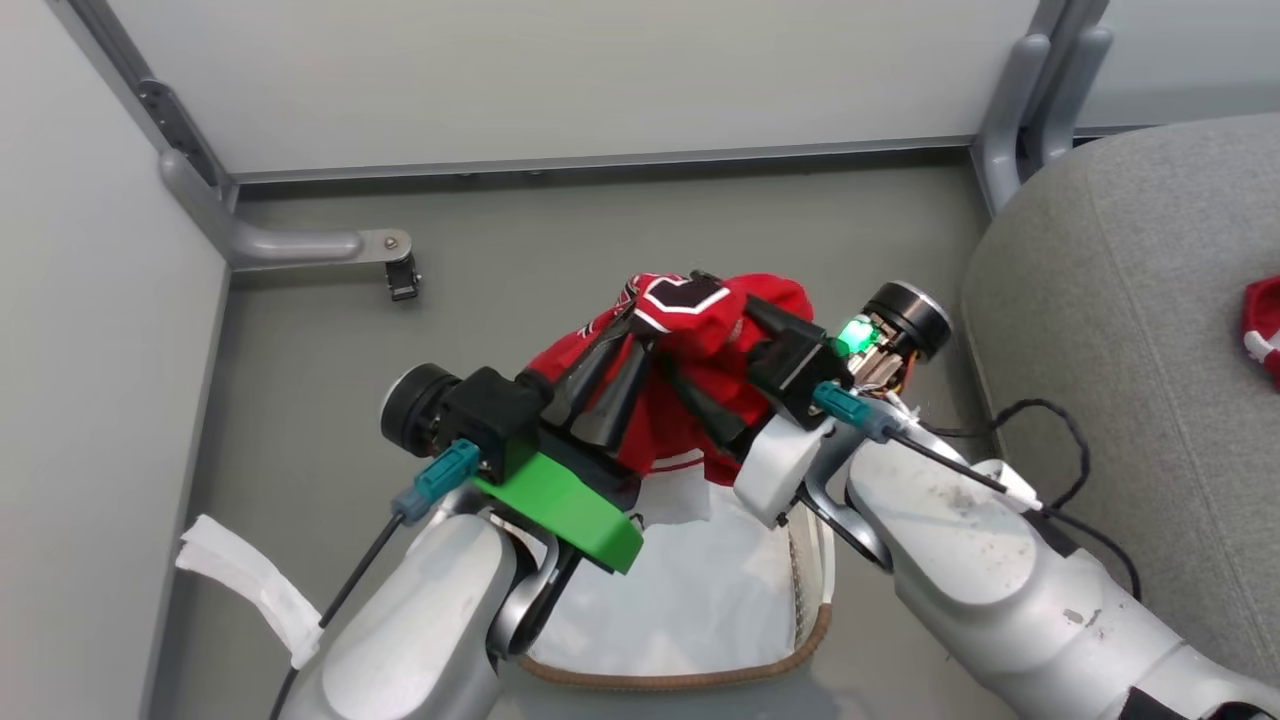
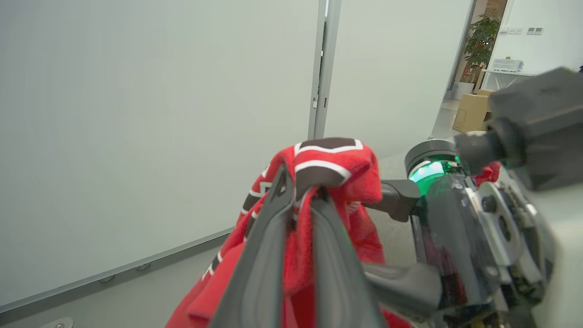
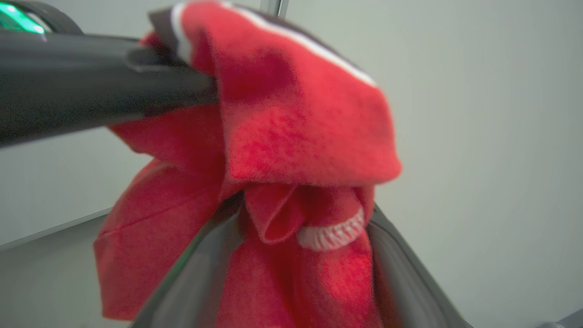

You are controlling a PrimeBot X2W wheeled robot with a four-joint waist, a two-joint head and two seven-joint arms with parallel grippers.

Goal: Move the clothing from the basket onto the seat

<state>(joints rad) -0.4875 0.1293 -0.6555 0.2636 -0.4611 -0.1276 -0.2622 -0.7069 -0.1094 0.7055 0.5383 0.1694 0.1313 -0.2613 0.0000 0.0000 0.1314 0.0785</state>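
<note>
Closest to the head camera: 2 pale forearms, left (image 1: 420,620) and right (image 1: 970,560), rising from the bottom edge. Left tool (image 1: 640,330) pressed together on a fold of the red jersey (image 1: 775,295), black-and-white lettering right at the fingertips. Same pinch in the left wrist view (image 2: 303,184), with red cloth (image 2: 350,168) trailing down on both sides of the dark fingers.

Right tool (image 1: 708,340) spread wide, jersey bunched between its 2 fingers and touching both in the right wrist view (image 3: 305,209); no squeeze visible there. Red fabric (image 3: 296,136) draped over the gap.

Jersey held up above the basket (image 1: 700,678), hanging between the 2 tools. Basket on the grey floor (image 1: 500,250) under the arms, brown rim showing, white sheet (image 1: 690,600) lining it. Seat (image 1: 1100,300) to the robot's right, near the basket. On the seat, at the far right edge, 1 more red garment (image 1: 1262,320) with a white stripe, partly cut off.
</note>
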